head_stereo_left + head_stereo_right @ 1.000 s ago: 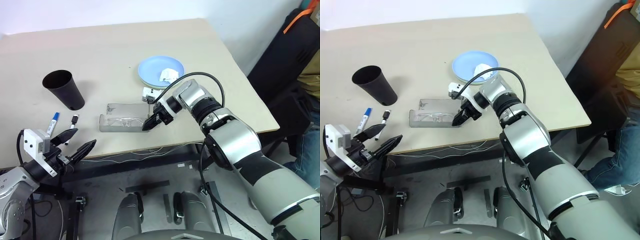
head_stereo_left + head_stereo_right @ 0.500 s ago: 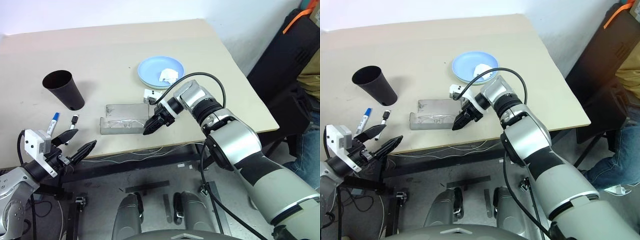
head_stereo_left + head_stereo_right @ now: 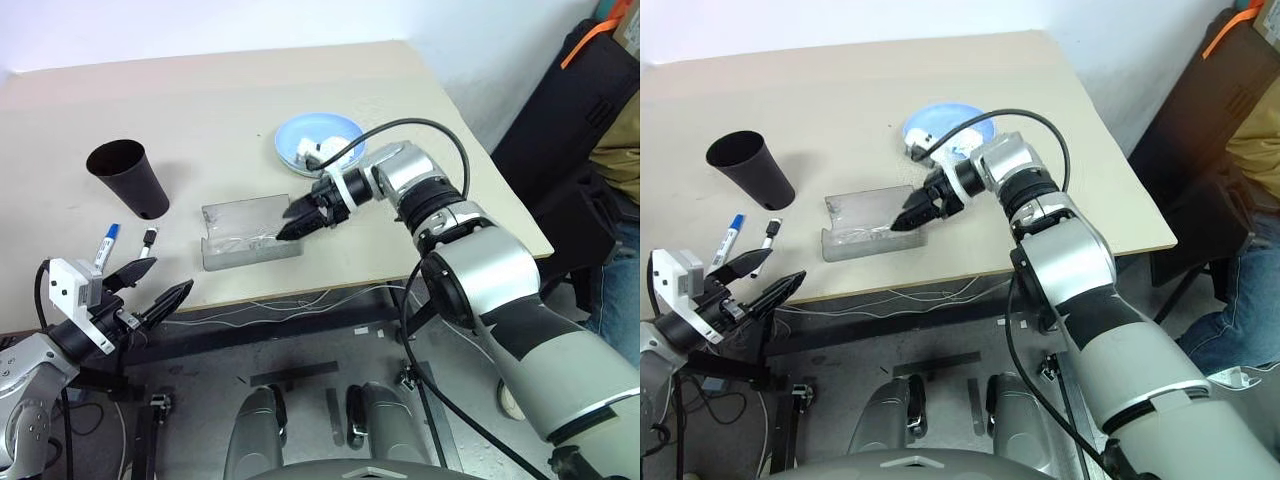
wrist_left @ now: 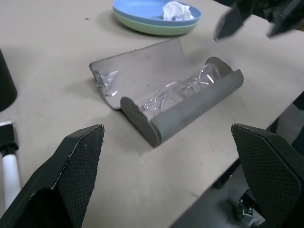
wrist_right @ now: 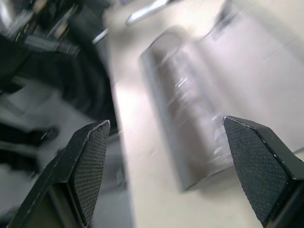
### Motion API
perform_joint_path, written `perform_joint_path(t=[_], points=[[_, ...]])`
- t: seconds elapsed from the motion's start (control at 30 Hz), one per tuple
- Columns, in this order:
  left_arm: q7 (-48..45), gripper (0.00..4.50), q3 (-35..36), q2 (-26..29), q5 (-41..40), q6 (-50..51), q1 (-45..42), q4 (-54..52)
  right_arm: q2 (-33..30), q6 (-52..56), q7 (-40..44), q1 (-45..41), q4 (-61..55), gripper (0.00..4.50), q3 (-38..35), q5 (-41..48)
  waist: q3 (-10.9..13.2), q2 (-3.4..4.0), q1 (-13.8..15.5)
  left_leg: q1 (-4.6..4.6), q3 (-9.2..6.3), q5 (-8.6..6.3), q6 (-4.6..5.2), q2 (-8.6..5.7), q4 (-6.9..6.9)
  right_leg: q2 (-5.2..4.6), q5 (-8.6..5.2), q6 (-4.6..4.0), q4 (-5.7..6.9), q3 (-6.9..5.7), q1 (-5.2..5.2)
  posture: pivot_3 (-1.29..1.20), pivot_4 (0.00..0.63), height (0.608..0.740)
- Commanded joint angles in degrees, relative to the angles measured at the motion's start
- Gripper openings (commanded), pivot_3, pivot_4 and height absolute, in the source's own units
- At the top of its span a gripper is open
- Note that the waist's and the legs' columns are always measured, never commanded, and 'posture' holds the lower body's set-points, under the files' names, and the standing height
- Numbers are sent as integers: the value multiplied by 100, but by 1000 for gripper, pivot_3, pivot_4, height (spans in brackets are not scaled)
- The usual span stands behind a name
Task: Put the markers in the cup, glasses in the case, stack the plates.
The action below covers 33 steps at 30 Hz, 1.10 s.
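The grey case [image 3: 247,233] lies open near the table's front edge, and the clear glasses [image 4: 176,90] rest in its trough. My right gripper [image 3: 293,222] hovers open just above the case's right end, holding nothing. Behind it, the light blue plate [image 3: 345,129] sits on the pale green plate [image 4: 156,29]. At the left stands the black cup [image 3: 128,178]. In front of it lie the blue-capped marker [image 3: 107,243] and the black-capped marker [image 3: 148,240]. My left gripper [image 3: 150,291] is open and empty, off the table's front edge below the markers.
A crumpled white tissue [image 4: 176,9] lies on the blue plate. The right arm's black cable [image 3: 420,125] arcs above the plates. White cables [image 3: 290,300] hang along the table's front edge. A black bag [image 3: 570,110] stands beyond the table's right side.
My right gripper went from shut to open and lifted from the case's right end toward the plates. The case has turned slightly. The left gripper stayed still.
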Motion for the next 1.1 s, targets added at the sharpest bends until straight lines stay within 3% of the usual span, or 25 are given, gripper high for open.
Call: perform_joint_path(t=[0.03, 0.2, 0.37, 0.47, 0.57, 1.1], points=[[4, 4500, 83, 45, -129, -3, -44, -44, -3, -1, -142, -86, -168, 4024, -192, 199, 0, 0, 0, -6, 2, 8, 10, 0, 0, 1, 0, 3, -1, 3, -7, 0, 150, 706], [13, 4500, 138, 128, -153, 62, -37, -25, 103, -1063, -1645, 251, -472, 4024, -582, 399, 0, 0, 2, -6, 9, 10, 12, 0, -8, 2, -6, 13, -8, 7, -8, 0, 150, 706], [51, 4500, 36, 93, -69, 27, -68, -46, 182, -1645, -2576, 493, -718, 4024, -849, 583, 0, 1, 0, -4, 8, 10, 11, 0, -7, 3, -5, 13, -5, 7, -7, 0, 150, 706], [98, 4500, -17, 33, -73, 12, -141, -19, 211, -1620, -2795, 658, -879, 4024, -894, 665, 0, 0, 7, -4, 7, 10, 11, 0, -7, 3, -5, 13, -5, 7, -6, 0, 150, 706], [96, 4500, -125, 23, -22, -13, -241, 68, 267, -593, -2816, 545, -691, 4024, -1056, 909, 0, 0, 7, -4, 7, 11, 12, 0, -6, 3, -5, 12, -5, 7, -4, 0, 150, 706], [8, 4500, -275, 65, 56, -58, -569, 289, 509, -1016, -3222, 357, 186, 4024, -751, 376, 0, 0, -6, -3, 6, 11, 13, 0, -7, 6, -5, 13, -4, 8, -5, 0, 150, 706]])
